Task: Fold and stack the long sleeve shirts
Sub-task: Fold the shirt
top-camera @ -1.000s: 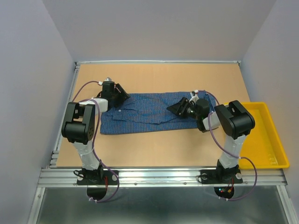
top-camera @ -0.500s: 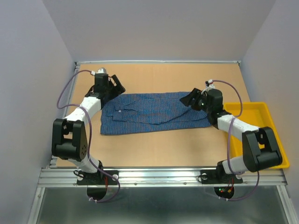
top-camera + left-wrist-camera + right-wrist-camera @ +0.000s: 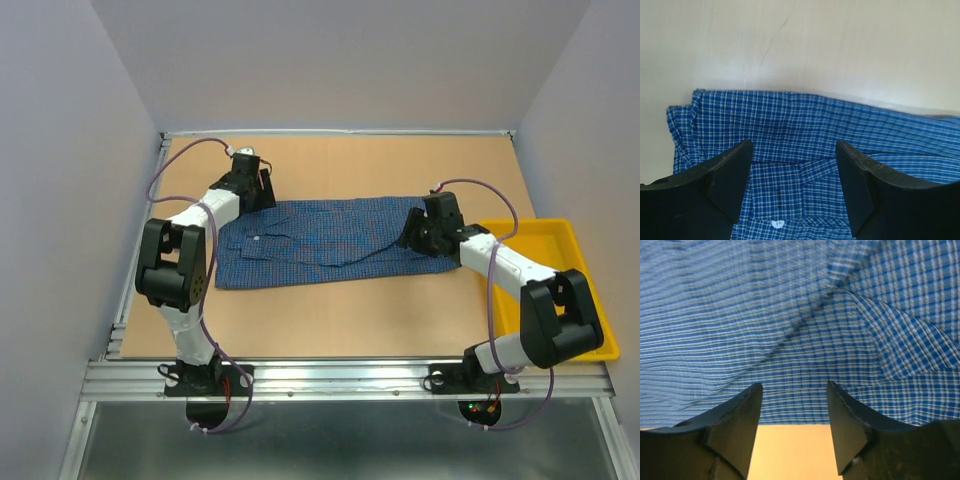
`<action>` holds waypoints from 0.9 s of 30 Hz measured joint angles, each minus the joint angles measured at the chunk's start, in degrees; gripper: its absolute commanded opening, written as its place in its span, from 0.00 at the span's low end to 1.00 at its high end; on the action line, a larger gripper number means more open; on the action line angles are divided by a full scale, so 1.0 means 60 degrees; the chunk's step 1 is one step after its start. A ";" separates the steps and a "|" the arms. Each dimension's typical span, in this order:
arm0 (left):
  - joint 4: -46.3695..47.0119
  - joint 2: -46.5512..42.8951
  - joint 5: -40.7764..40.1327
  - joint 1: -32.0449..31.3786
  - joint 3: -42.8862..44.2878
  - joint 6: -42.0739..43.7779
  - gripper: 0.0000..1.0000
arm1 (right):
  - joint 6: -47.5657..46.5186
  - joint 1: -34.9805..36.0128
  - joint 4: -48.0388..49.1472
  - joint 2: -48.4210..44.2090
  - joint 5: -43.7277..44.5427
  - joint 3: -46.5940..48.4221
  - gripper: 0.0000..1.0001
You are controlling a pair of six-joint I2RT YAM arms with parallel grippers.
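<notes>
One long sleeve shirt (image 3: 320,242), blue fine-checked, lies folded into a long strip across the middle of the table. My left gripper (image 3: 254,188) is open at the shirt's far left corner. In the left wrist view it (image 3: 794,145) hangs just above the shirt (image 3: 805,115), near a white button (image 3: 776,223). My right gripper (image 3: 415,232) is open over the shirt's right end. In the right wrist view it (image 3: 794,385) straddles the edge of the cloth (image 3: 790,315), with bare table between the fingers. Neither gripper holds anything.
A yellow plastic tray (image 3: 575,300) sits at the right edge of the table, beside the right arm. The wooden table (image 3: 350,165) is walled by grey panels at the back and on both sides.
My left gripper rose a little and turned, staying at the shirt's corner. My right gripper moved right and rose a little, staying over the shirt's right end. The shirt has not moved.
</notes>
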 measured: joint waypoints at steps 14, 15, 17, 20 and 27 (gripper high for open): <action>-0.0255 0.0459 0.0732 0.0991 -0.0874 -0.1759 0.72 | -0.0903 0.0000 0.0113 0.3020 0.0794 0.1694 0.51; -0.0248 0.0273 0.0958 0.1067 -0.1144 -0.1923 0.72 | -0.1209 0.0000 0.0120 0.3486 0.0827 0.2226 0.51; -0.0011 -0.0277 0.1432 0.1213 -0.1836 -0.2244 0.72 | -0.1654 0.0000 0.0313 0.4386 0.0849 0.3304 0.52; 0.0302 -0.1362 0.2262 0.1224 -0.3166 -0.2736 0.72 | -0.2433 0.0000 0.0412 0.5876 0.0794 0.5268 0.57; 0.0280 -0.4503 0.3774 -0.0255 -0.6255 -0.3901 0.82 | -0.3497 -0.0022 0.0342 0.8805 -0.0091 0.9759 0.71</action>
